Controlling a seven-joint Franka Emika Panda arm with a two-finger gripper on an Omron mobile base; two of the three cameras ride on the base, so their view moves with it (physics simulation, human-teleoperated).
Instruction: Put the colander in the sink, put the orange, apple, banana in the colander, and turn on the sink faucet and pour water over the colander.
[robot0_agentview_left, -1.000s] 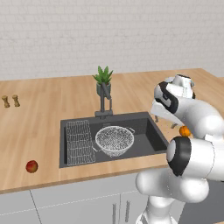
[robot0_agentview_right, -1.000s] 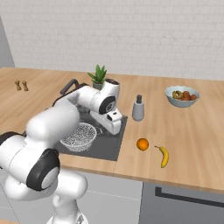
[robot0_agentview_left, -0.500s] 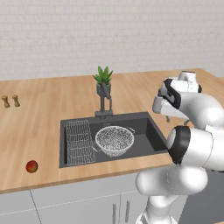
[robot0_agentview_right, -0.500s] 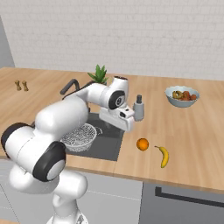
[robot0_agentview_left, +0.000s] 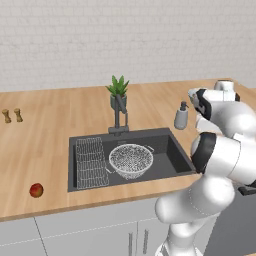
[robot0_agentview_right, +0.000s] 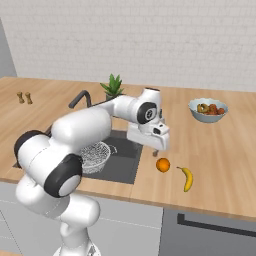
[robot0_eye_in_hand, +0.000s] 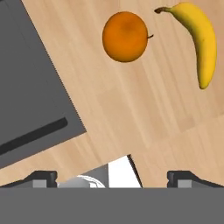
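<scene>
On the wooden worktop (robot0_agentview_right: 220, 145), right of the sink (robot0_agentview_right: 122, 167), I see the orange (robot0_agentview_right: 162, 164) w/ the banana (robot0_agentview_right: 187, 178) just beside it, apart. My end effector (robot0_agentview_right: 159, 144) hangs above the worktop near the orange, jaws spread wide, gripping nothing; in hand view both fruits lie ahead of the fingertips (robot0_eye_in_hand: 41, 178), untouched. Colander (robot0_agentview_left: 131, 159) sits inside the sink, next to a flat wire rack (robot0_agentview_left: 91, 161). Sink faucet (robot0_agentview_left: 119, 114) stands at the basin's back edge, potted plant (robot0_agentview_left: 118, 90) behind it. Apple (robot0_agentview_left: 36, 190) rests on the worktop left of the sink, well apart from the other fruit. Pale bowl (robot0_agentview_right: 207, 110) of fruit at far right.
</scene>
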